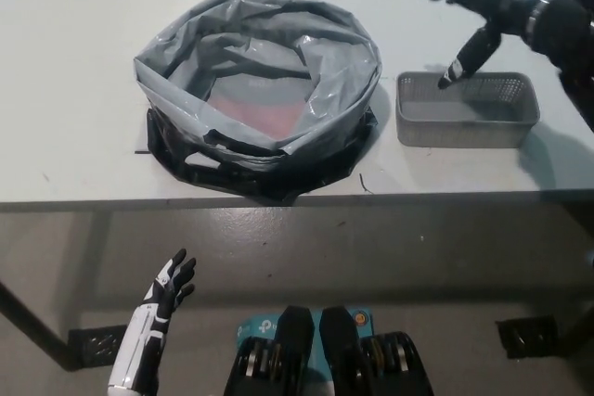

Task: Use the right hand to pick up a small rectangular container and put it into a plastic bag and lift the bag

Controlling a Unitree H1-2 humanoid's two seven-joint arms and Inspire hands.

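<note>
right hand (506,11) hovers splayed and empty over the container (467,110) on the bench (74,62); a shallow pinch could tip it. left hand (172,283) rests low, fingers apart.

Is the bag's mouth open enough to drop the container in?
Open: the plastic bag has its rim rolled wide, interior showing. The container sits beside it.

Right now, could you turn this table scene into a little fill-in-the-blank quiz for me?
1. The black right hand hovers open above the grey ____.
2. The plastic bag sits to the container's ____ in the picture.
3. The white left hand rests low, ____ the table's edge.

Missing words: container; left; below
</note>
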